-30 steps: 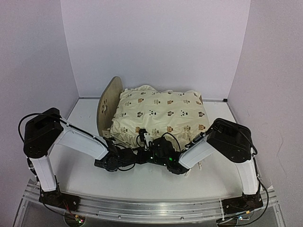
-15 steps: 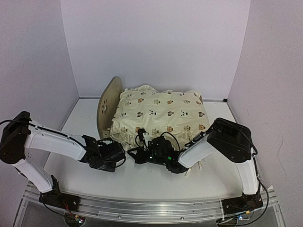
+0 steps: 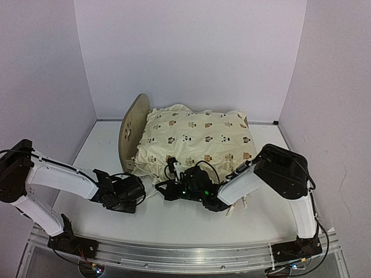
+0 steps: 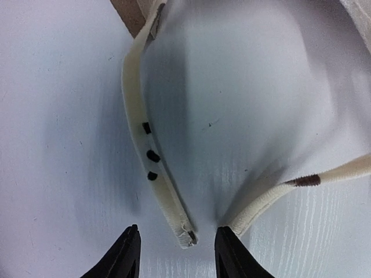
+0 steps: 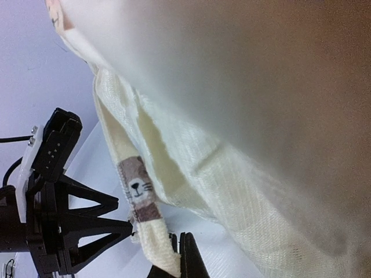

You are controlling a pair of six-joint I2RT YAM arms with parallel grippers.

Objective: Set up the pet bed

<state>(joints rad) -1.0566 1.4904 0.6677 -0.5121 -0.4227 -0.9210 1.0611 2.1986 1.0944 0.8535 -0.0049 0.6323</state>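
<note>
On the white table (image 3: 98, 150) the pet bed (image 3: 130, 127) sits under the cushion (image 3: 197, 136), and we fear that our right claw (image 5: 174, 260), closed on a strap (image 5: 138, 194) at the cushion's near edge, could drag the cushion askew while our left claw (image 4: 177, 255) stands open.

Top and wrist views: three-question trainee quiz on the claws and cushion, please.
1. True or false: the left claw is clamped on the loose tie.
2. The right claw pinches: A) a cable B) the cat-print tie C) a pillow.
3. In the top view, the headboard stands at which side of the cushion?
Key: 1 false, it is open, with the tie's end lying between its fingers; 2 B; 3 left.
</note>
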